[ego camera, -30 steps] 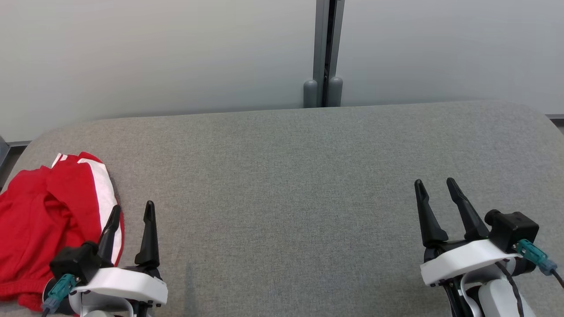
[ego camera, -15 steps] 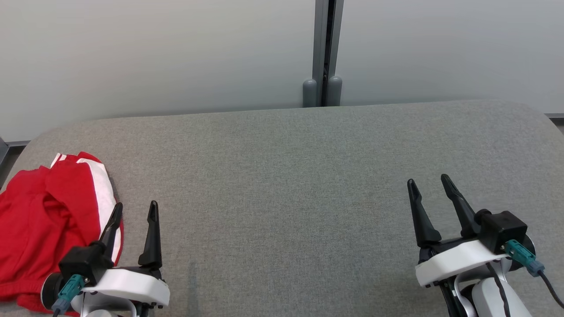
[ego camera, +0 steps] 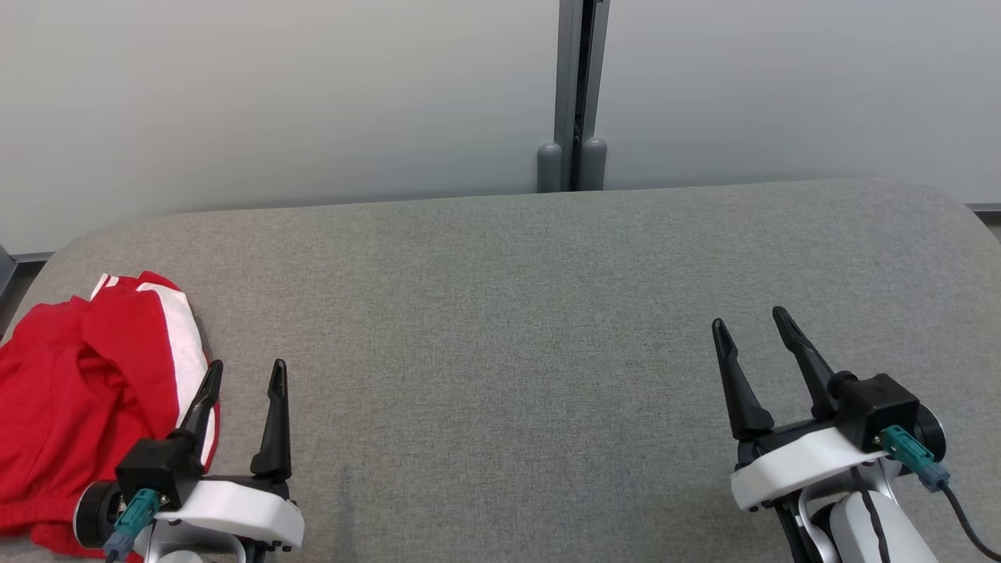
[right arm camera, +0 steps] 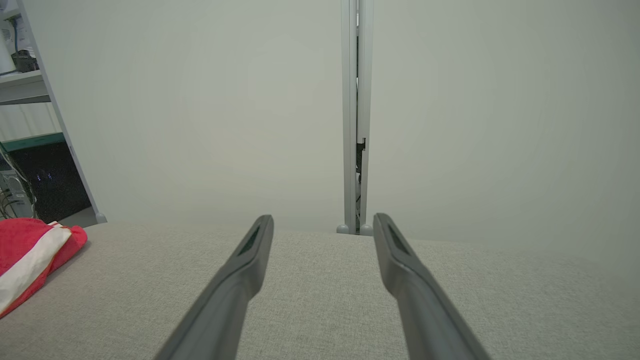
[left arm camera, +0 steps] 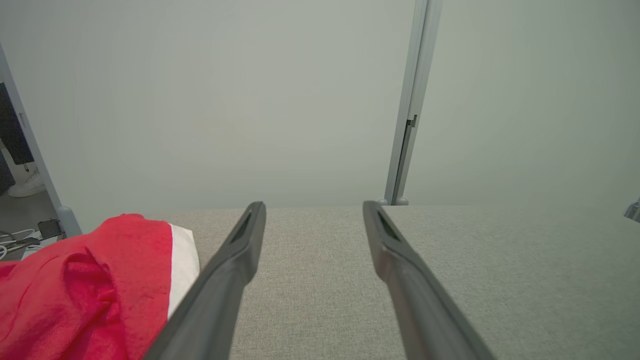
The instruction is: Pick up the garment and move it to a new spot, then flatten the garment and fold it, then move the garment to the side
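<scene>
The garment (ego camera: 86, 391) is red with a white stripe and lies crumpled at the table's left end; it also appears low left in the left wrist view (left arm camera: 90, 290) and at the left edge of the right wrist view (right arm camera: 27, 260). My left gripper (ego camera: 245, 370) stands open just right of the garment, with its left finger over the cloth's edge in the head view and nothing between its fingers (left arm camera: 240, 260). At the lower right, far from the cloth, my right gripper (ego camera: 749, 324) is open and empty above the bare table, its fingers (right arm camera: 250, 260) spread wide.
The grey fabric-covered table (ego camera: 508, 328) has rounded far corners. Behind it stand pale wall panels joined by a grey post (ego camera: 575, 94). Shelving and cables (right arm camera: 20, 125) lie beyond the table's left end.
Both grippers have turned a little inward; the left has shifted slightly right and the right slightly left. The garment has not moved.
</scene>
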